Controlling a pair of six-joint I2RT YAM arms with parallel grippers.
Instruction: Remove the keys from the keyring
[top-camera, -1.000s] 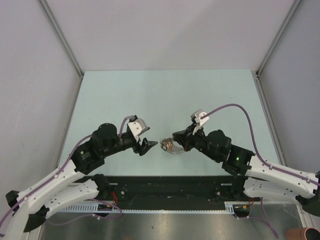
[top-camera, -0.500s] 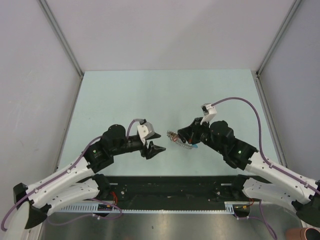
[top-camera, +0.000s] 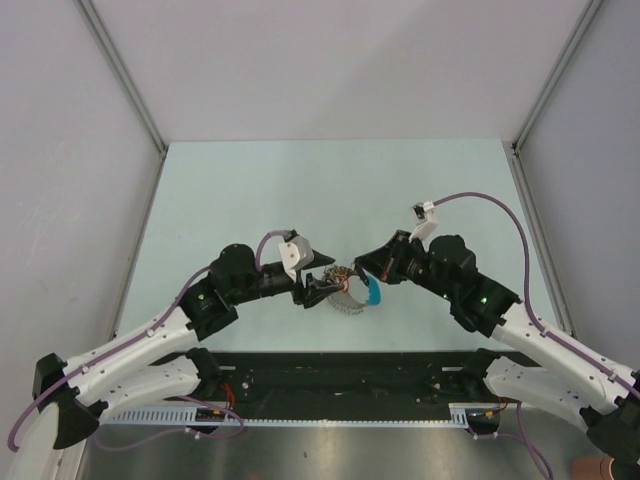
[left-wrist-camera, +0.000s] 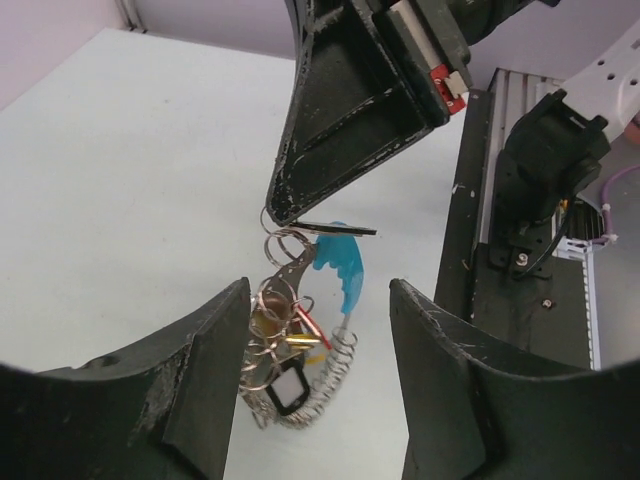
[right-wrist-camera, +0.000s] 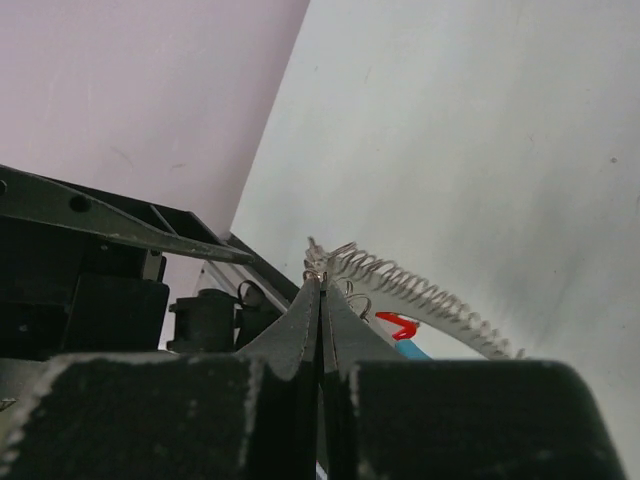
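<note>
- While the keyring (left-wrist-camera: 335, 375), a large floppy loop of silvery chain-like metal with a light-blue curved band (left-wrist-camera: 340, 272), hangs over the pale green table (top-camera: 300, 190) near its front middle, it is pinched at its top between the clenched jaws of the right gripper (right-wrist-camera: 320, 285).
- The keys (left-wrist-camera: 289, 386), small pieces of which one is dark and one red-headed, are seen bunched among small rings at the loop's lower left in the left wrist view.
- The left gripper (top-camera: 320, 283) is held released, its black fingers (left-wrist-camera: 200, 390) flanking the bunch with nothing clamped.
- The step in hand is judged to be the approach to a first key; no key has yet been taken off.
- Next, one key must be singled out and nipped, then worked around its ring while the loop is kept steady.
- Compared with half a second earlier, the left gripper has been brought from just beside the loop to around the bunch, and the loop has been turned so that the blue band shows from above.
</note>
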